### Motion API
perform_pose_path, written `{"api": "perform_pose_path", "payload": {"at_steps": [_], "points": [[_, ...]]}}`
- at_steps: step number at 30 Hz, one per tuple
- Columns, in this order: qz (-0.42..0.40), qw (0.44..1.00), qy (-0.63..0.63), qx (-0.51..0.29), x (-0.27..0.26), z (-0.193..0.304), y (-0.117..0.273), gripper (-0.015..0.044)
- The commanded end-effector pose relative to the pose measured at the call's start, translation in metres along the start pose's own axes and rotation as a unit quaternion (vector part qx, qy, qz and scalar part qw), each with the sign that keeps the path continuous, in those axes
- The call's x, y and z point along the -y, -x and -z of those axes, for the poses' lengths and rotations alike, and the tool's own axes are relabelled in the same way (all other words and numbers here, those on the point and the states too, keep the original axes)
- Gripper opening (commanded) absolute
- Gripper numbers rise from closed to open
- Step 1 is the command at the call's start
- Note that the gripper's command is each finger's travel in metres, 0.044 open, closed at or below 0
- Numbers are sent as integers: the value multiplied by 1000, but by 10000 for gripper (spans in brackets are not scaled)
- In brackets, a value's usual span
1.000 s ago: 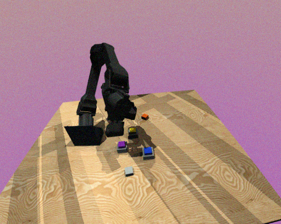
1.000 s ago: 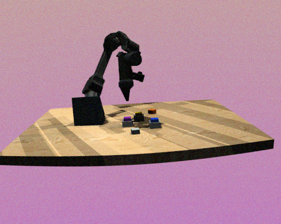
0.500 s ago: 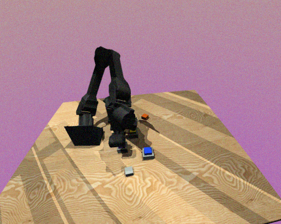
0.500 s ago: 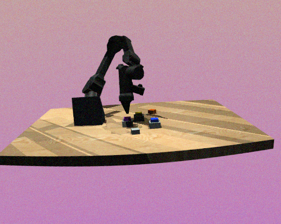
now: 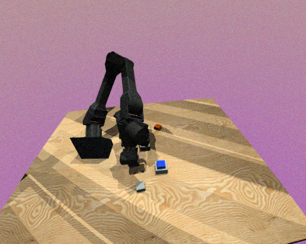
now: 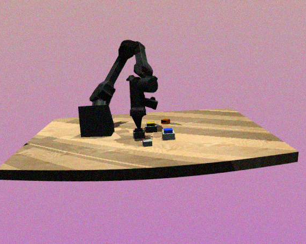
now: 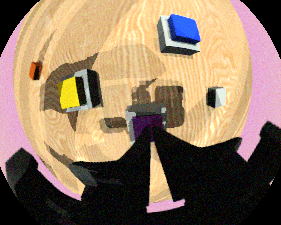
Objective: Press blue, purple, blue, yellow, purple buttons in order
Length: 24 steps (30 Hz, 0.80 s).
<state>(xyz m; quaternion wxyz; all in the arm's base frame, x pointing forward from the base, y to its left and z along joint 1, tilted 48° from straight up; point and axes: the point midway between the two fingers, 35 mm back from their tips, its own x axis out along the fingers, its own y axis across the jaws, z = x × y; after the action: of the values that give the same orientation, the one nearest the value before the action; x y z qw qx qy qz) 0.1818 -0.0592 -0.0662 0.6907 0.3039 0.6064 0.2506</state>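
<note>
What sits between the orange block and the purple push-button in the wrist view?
The square yellow push-button in its grey housing, roughly midway, nearer the orange block.

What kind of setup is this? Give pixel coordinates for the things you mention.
Probably a robot button-pressing test bench: one black arm (image 5: 130,81) (image 6: 113,70), a wood-grain tabletop (image 5: 206,205) (image 6: 79,162), and a blue button (image 5: 161,164) (image 6: 168,130) (image 7: 184,29) in a grey housing.
</note>
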Motion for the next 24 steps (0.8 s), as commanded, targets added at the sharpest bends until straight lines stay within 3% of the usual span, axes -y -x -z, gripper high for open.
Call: {"api": "perform_pose_path", "payload": {"at_steps": [1, 17, 21, 24], "points": [[-5, 1000, -4, -2, -2, 2, -4, 20], [-5, 1000, -4, -2, -2, 2, -4, 20], [-4, 1000, -4, -3, -1, 2, 28, 20], [-4, 1000, -4, -3, -2, 2, 30, 20]]}}
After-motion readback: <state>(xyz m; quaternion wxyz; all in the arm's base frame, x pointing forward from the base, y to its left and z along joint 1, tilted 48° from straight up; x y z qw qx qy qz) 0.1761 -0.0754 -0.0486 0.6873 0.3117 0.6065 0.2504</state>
